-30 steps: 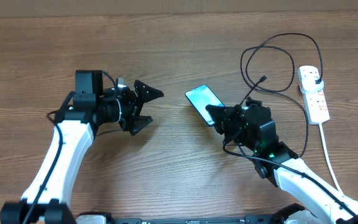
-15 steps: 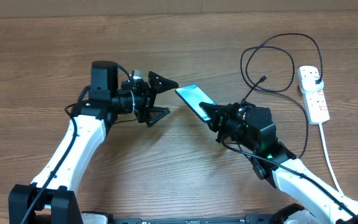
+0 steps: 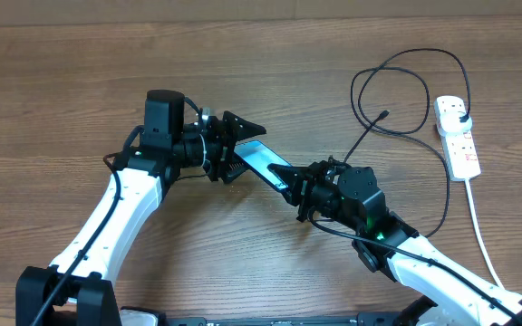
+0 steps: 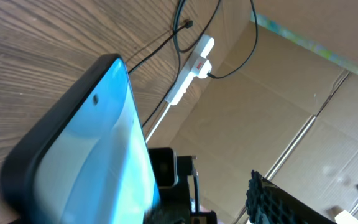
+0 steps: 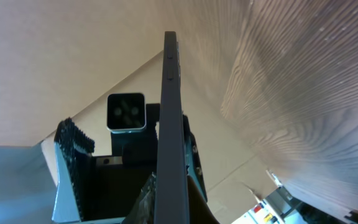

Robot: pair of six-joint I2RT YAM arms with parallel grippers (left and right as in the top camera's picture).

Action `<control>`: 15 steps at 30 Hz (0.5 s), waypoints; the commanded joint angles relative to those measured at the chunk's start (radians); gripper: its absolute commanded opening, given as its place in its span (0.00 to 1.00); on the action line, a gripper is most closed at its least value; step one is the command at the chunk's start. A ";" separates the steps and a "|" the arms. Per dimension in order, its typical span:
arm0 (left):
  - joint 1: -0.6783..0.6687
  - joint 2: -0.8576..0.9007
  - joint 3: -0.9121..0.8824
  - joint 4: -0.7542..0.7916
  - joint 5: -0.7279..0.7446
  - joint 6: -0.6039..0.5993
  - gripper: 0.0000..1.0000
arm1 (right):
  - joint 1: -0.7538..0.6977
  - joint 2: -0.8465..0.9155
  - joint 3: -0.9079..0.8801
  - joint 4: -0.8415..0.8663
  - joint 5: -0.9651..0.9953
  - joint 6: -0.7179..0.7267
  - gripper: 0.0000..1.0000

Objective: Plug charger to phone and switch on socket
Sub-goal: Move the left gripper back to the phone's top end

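- Step in hand, as judged: a handover or shared hold of the phone (image 3: 263,161), ahead of any plugging.
- The phone is held off the table (image 3: 107,72), tilted, between the two arms. In the right wrist view it is seen edge-on (image 5: 169,124).
- Right gripper (image 3: 285,177): clamped on the phone's near end.
- Left gripper (image 3: 248,150): jaws spread astride the phone's far end and not closed on it. In the left wrist view the ribbed finger pad (image 4: 278,199) stands clear of the blue screen (image 4: 98,155).
- The charger (image 3: 352,91) lies looped on the table, well apart from both grippers. Its connector tip (image 3: 385,114) is untouched.
- The socket (image 3: 458,140) lies at the far right edge. A white plug appears to be seated in its upper outlet. The switch position cannot be read.
- Plugging and switching are both judged not yet done.
- Next move, as judged: the left jaws are to be closed across the phone's sides before the right grip is let go. The right arm would then be free for the connector tip.
- Which end carries the charging port cannot be told, so that end should be left uncovered.
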 commanded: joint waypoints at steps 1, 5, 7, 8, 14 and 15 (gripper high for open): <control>-0.023 0.005 -0.001 0.013 -0.028 -0.025 0.72 | 0.017 -0.010 0.029 0.048 -0.030 0.010 0.04; -0.035 0.005 -0.001 0.014 -0.028 -0.026 0.61 | 0.017 -0.010 0.029 0.064 -0.029 0.010 0.04; -0.039 0.005 -0.001 0.015 -0.027 -0.027 0.53 | 0.018 -0.010 0.029 0.064 -0.031 0.010 0.04; -0.040 0.005 -0.001 0.015 -0.026 -0.027 0.50 | 0.022 -0.010 0.029 0.064 -0.031 0.010 0.04; -0.040 0.005 -0.001 0.015 -0.026 -0.027 0.31 | 0.048 -0.010 0.029 0.065 -0.027 0.010 0.04; -0.040 0.005 -0.001 0.015 -0.025 -0.027 0.29 | 0.050 -0.010 0.029 0.065 -0.027 0.010 0.04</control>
